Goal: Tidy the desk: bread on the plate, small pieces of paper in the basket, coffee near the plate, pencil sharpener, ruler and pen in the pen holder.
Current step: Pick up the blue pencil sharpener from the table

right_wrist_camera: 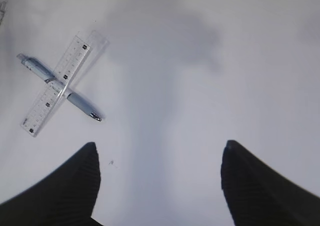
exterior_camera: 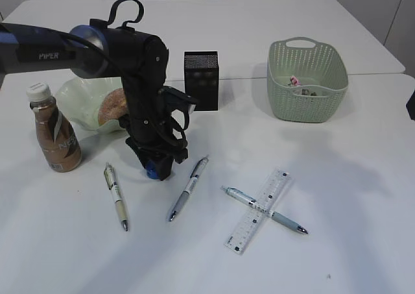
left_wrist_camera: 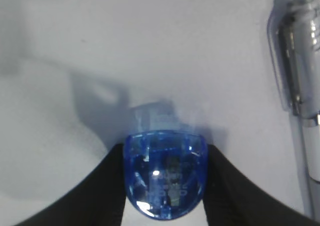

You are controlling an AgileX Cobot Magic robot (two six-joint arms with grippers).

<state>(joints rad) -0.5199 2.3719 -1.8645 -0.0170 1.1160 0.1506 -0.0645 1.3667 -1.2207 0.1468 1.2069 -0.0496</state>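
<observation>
The left gripper stands straight down on the white desk, its two black fingers pressed against either side of a translucent blue pencil sharpener that sits on the tabletop between two pens. The jaws are partly closed and flank the sharpener tightly; whether it is fully clamped is hard to judge, since the wrist view shows only the fingertips. The black mesh pen holder stands behind and slightly right of this gripper, close by, so the left arm is plainly the nearer one for the drop. The right gripper hangs wide open and empty over bare desk, with the clear ruler and the blue pen crossing it lying ahead and to its left.
</observation>
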